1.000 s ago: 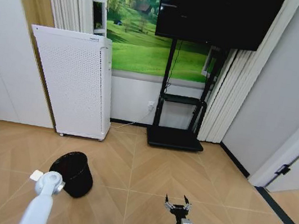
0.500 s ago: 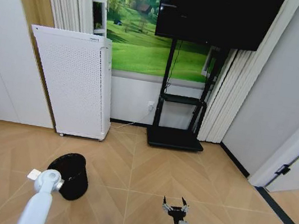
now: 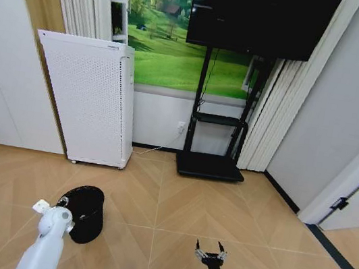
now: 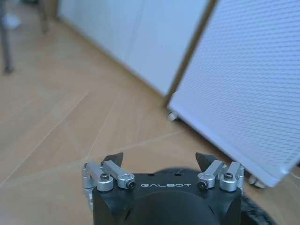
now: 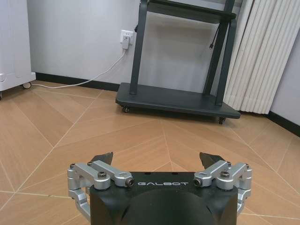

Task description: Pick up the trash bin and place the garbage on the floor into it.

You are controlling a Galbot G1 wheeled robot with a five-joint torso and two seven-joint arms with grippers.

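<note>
Nearest the robot, low over the floor (image 3: 174, 209), both arms reach forward. Left gripper (image 4: 159, 161): fingertips spread wide in its wrist view, nothing between them, and a dark curved edge, apparently the trash bin's rim, just past the gripper body. From the head view the left wrist sits against the near side of the trash bin (image 3: 85, 212); whether it touches the mesh cannot be told. Right gripper (image 3: 210, 254): jaws parted, empty, hovering above bare parquet at the near middle of the floor, well apart from the bin.

Trash bin: small, black, round, upright with its mouth facing up, at the near left of the floor. Whether it rests on the parquet or is lifted clear cannot be told.

Farther back, at the left along the far edge of the floor, a white perforated appliance (image 3: 90, 96) stands on small casters by the wall. A white cable (image 5: 89, 77) runs from a wall socket (image 5: 125, 37) across the floor toward it. Beside it, mid-wall, a black TV stand (image 3: 210, 163) with a flat base on the parquet carries a dark screen (image 3: 259, 17). White pleated curtains (image 3: 268, 114) hang just right of the stand.
</note>
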